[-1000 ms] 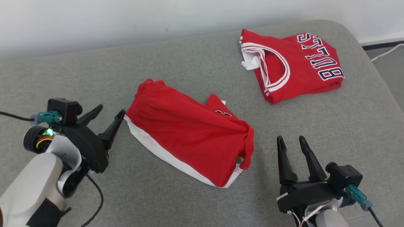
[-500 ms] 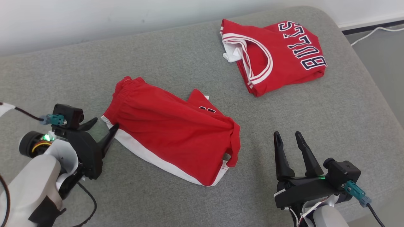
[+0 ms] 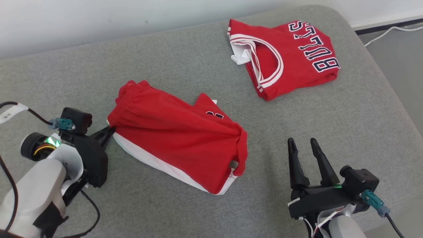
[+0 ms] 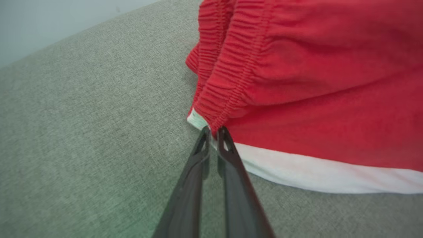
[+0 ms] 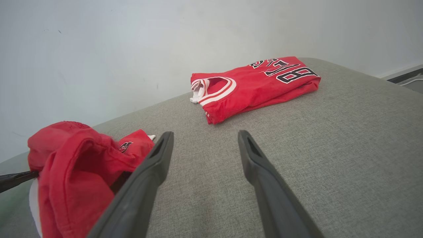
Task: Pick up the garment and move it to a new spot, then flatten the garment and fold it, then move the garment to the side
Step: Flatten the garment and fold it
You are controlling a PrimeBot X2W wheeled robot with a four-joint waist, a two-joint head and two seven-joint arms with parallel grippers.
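Note:
Red shorts with a white side stripe lie crumpled in the middle of the grey cushion. My left gripper is shut on the shorts' waistband corner at their left end; the left wrist view has the two fingers pinched together on the elastic edge of the shorts. My right gripper stands open to the right of the shorts, above the cushion and apart from the cloth. The right wrist view puts the shorts at the lower left, beside my right gripper.
A folded red jersey with dark lettering lies at the back right of the cushion, also in the right wrist view. A white wall runs behind. The cushion's right edge drops to a floor with a white cable.
My left gripper went from open beside the shorts to shut on their waistband corner, and that end still lies on the cushion. The head camera shifted. The right gripper stayed open.

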